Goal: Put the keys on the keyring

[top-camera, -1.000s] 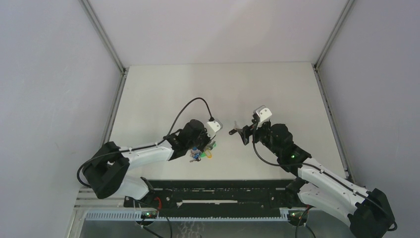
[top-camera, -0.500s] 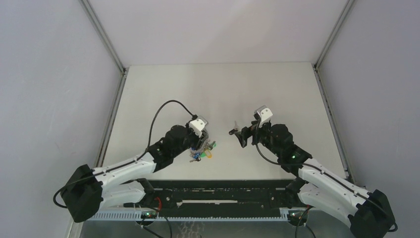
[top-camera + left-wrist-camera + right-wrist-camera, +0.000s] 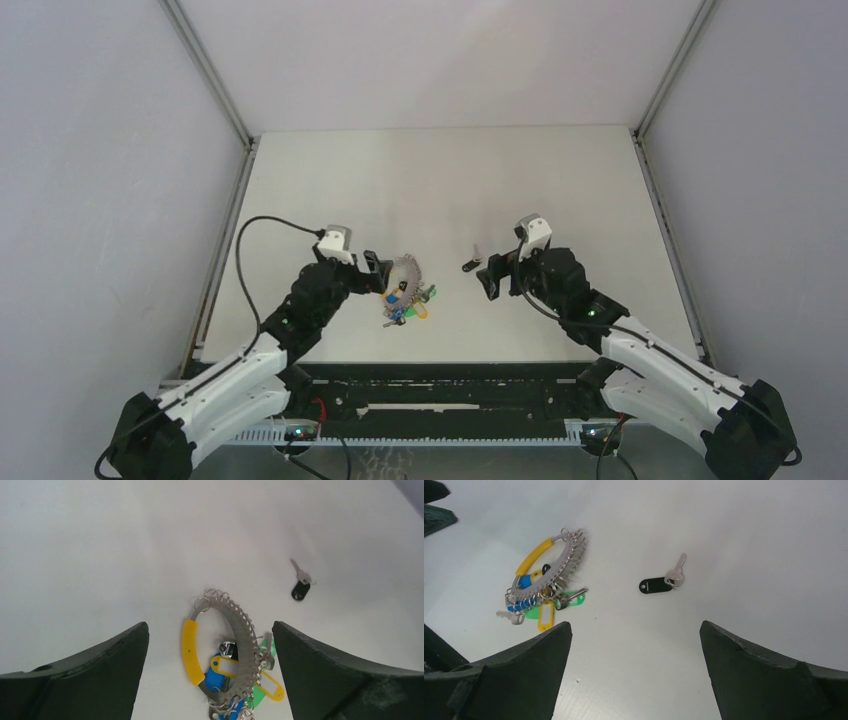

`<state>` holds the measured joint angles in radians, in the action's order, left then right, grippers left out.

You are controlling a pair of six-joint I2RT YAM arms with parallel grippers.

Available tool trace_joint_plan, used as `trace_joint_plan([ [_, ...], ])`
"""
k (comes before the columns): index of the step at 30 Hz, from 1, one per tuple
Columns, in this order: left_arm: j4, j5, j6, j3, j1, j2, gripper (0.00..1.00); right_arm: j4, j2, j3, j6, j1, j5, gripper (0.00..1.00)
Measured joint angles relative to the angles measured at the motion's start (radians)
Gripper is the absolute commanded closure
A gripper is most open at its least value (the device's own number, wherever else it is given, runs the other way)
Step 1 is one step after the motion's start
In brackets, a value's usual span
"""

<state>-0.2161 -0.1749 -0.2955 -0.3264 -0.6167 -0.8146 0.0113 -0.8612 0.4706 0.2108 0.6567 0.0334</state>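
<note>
Left gripper (image 3: 379, 276) sits left of centre in the top view, released: in the left wrist view its dark fingers (image 3: 100, 672) stand wide apart at the lower corners with nothing between the pads. It is just beside the keyring (image 3: 246, 639) and not touching it. The keyring, a silvery coiled loop with a yellow sleeve (image 3: 189, 651) on one side, is on the white table (image 3: 450, 180) just left of centre in the top view. Its lower part overlaps the bunch of keys (image 3: 405, 306). In the right wrist view the bunch is at the upper left, showing a blue tag (image 3: 525, 581), a yellow tag (image 3: 545, 617) and a green tag (image 3: 575, 600) with small silver blades among them. Whether each of these is threaded on the loop cannot be told. The black-tagged key (image 3: 656, 585) lies flat on the table to the right of the bunch, apart from the keyring, its silver blade pointing up and right in the right wrist view. Right gripper (image 3: 488, 277) is just right of that key in the top view. Its jaws are spread wide at the lower corners of its wrist view, holding nothing.
</note>
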Motion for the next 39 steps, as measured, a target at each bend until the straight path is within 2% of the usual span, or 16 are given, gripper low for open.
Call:
trace_joint_plan([
  [6, 0.091, -0.153, -0.187, 0.003, 0.026, 0.152, 0.0, 0.102, 0.113, 0.011, 0.081, -0.037, 0.109, 0.0],
  [10, 0.239, -0.235, -0.3, -0.013, 0.035, 0.225, 0.0, 0.22, 0.228, 0.024, 0.145, -0.086, 0.216, 0.0],
  [16, 0.528, -0.267, -0.354, -0.199, 0.035, 0.246, 0.0, 0.4, 0.394, 0.109, 0.194, -0.127, 0.327, 0.0],
  [20, 0.662, -0.278, -0.329, -0.361, 0.035, 0.296, 0.0, 0.483, 0.479, 0.196, 0.189, -0.131, 0.367, 0.0],
  [25, 0.764, -0.322, -0.225, -0.459, 0.035, 0.433, 0.0, 0.552, 0.538, 0.254, 0.166, -0.132, 0.416, 0.0],
  [32, 0.788, -0.375, -0.076, -0.457, 0.036, 0.578, 0.0, 0.631, 0.573, 0.254, 0.139, -0.132, 0.462, 0.0],
  [39, 0.795, -0.376, -0.021, -0.382, 0.037, 0.591, 0.0, 0.645, 0.576, 0.254, 0.123, -0.132, 0.475, 0.0],
])
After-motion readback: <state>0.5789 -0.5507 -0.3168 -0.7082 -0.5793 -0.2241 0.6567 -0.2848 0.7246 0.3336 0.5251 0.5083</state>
